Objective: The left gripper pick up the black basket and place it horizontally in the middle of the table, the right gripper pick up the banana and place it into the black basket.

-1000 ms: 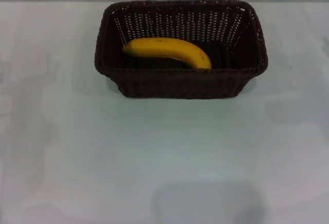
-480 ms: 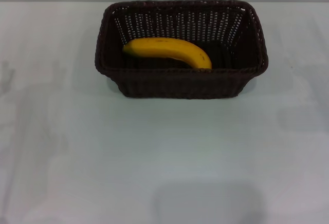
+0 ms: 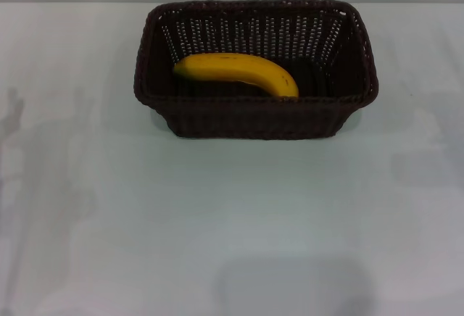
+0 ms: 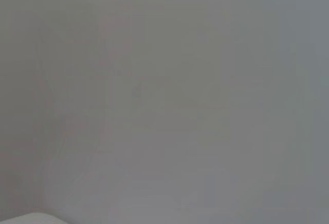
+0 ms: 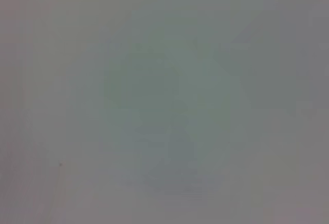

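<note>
The black basket [image 3: 254,117] stands on the white table [image 3: 232,214], at the far middle, with its long side running left to right. The banana [image 3: 235,71] lies inside it, curved, its ends pointing left and right. Neither the left gripper nor the right gripper shows in the head view. Both wrist views show only plain pale surface, with no fingers and no task object.
Faint shadows lie on the table at the left edge [image 3: 29,185] and at the near middle [image 3: 290,287]. The table's far edge [image 3: 72,1] runs just behind the basket.
The basket and banana have not moved. The faint shadow at the left edge of the table has shifted slightly.
</note>
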`<control>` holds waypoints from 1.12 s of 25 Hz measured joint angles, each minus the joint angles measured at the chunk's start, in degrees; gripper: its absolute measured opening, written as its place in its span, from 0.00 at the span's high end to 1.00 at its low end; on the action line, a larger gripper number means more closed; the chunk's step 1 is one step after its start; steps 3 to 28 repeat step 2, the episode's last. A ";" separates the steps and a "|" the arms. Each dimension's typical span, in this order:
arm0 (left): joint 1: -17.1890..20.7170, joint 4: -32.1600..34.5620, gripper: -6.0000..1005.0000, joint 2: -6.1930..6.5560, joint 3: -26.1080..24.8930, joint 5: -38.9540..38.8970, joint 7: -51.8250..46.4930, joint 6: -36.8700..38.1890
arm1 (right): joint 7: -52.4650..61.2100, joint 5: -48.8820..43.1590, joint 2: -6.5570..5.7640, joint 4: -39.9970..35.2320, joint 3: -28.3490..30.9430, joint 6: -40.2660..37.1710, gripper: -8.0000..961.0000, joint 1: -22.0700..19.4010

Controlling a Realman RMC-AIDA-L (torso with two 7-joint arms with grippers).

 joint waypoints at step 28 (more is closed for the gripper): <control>0.00 -0.01 0.11 0.05 0.03 0.02 -0.01 0.03 | 0.03 0.00 0.04 0.62 0.02 0.58 0.11 -0.11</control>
